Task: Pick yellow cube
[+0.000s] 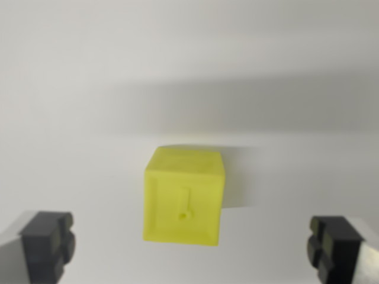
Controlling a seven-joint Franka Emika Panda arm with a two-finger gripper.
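The small opaque yellow plastic cube (185,198) sits on the plain white table (71,118), centred between and just beyond the 2 black fingertips (47,242) of the released, wide-spread hand (190,245), so I judge a straight advance should bracket it.

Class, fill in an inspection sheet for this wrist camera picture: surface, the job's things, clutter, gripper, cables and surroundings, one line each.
Surface: plain white table, bare, with a broad grey shadow across it above the cube.
Job's things: yellow cube resting on the table, a small hole and a groove on its near face.
Clutter: nothing seen.
Gripper: gripper open, its two black fingertips at the wrist view's lower left and lower right, wide of the cube and not touching it.
Cables: nothing seen.
Surroundings: nothing seen beyond the white surface.
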